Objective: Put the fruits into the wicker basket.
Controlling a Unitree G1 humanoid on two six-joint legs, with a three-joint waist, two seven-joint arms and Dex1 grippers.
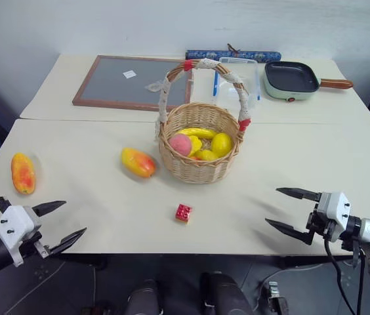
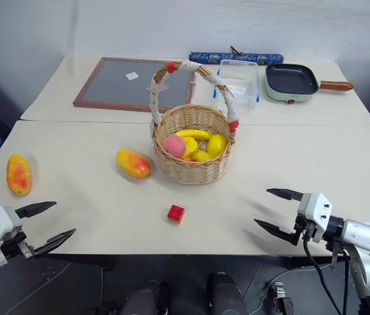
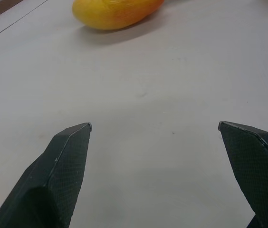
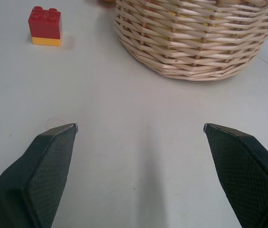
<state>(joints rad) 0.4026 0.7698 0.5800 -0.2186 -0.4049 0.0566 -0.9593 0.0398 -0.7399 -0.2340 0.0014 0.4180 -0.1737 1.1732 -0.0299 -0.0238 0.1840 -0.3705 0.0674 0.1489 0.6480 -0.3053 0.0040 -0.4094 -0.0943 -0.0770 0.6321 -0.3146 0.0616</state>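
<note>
Two orange-red and yellow fruits lie on the white table: one (image 1: 23, 172) near the left edge, the other (image 1: 138, 162) just left of the wicker basket (image 1: 199, 167). The basket stands mid-table with a lace-wrapped handle and holds a pink peach and yellow fruit. My left gripper (image 1: 60, 223) hangs open at the table's front left corner, in front of the left fruit (image 3: 115, 12). At the front right my right gripper (image 1: 291, 210) is open with nothing between its fingers; the basket wall (image 4: 191, 38) lies ahead of it.
A small red and yellow block (image 1: 183, 212) sits in front of the basket. On the far table lie a framed dark board (image 1: 129, 82), a clear plastic box (image 1: 237, 75), a green pan (image 1: 293, 80) and a blue roll (image 1: 233, 55).
</note>
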